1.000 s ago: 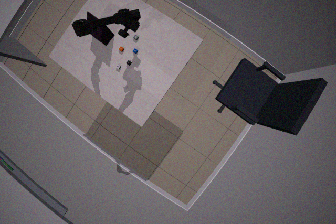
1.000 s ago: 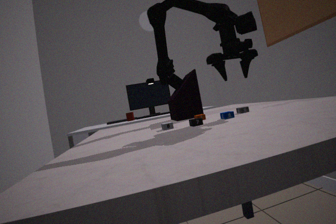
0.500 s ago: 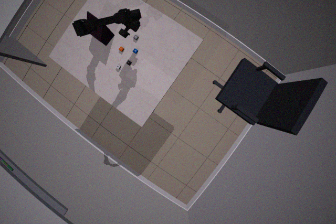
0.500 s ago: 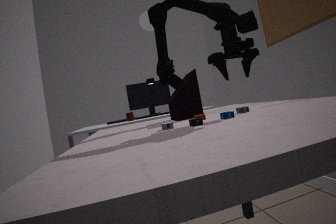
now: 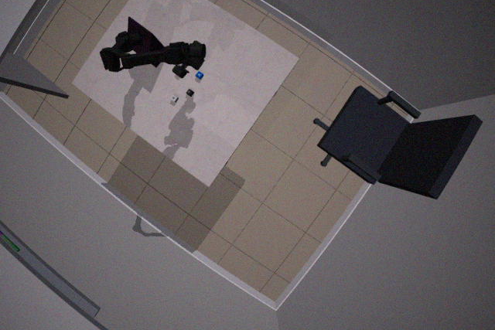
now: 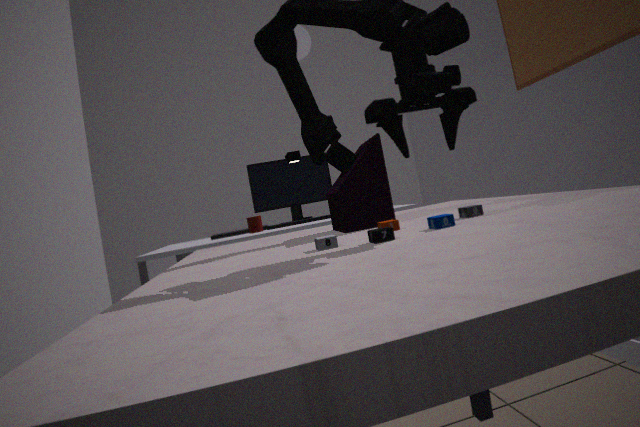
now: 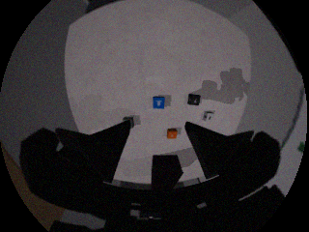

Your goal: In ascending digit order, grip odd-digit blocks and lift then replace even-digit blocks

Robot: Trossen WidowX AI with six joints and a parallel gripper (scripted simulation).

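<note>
Hangs above the pale, marbled tabletop [image 5: 255, 59] [image 6: 310, 319] [image 7: 108, 63] with the black parallel-jaw gripper [image 5: 189, 69] [image 6: 429, 152] [image 7: 158, 124] pointing down. Stands nearly fully open at the 2 tapered fingers, with nothing between them and well apart from all 5 blocks.

Reaches out from the dark purple, wedge-shaped stand [image 5: 145, 39] [image 6: 364, 200] along the black, jointed arm [image 5: 144, 59] [image 6: 336, 13], bent high at the elbow.

Rests on the tabletop, in the case of the small blue block [image 5: 199, 75] [image 6: 440, 221] [image 7: 158, 102], just ahead of the fingertips in the wrist view; carries a pale digit too blurred to read. Lies near it, on the right in that view, as the small black block [image 5: 189, 92] [image 6: 381, 235] [image 7: 193, 100], marked with a 7. Sits just beside that as the small white block [image 5: 174, 98] [image 6: 326, 243] [image 7: 208, 116], with a dark digit too coarse to name surely.

Appears nearer the stand as the small orange block [image 6: 388, 224] [image 7: 172, 133], hidden in the top view. Shows only partly behind 1 fingertip in the wrist view as the small grey block [image 6: 470, 211] [image 7: 126, 119], but whole beyond the blue block in the exterior view.
</note>
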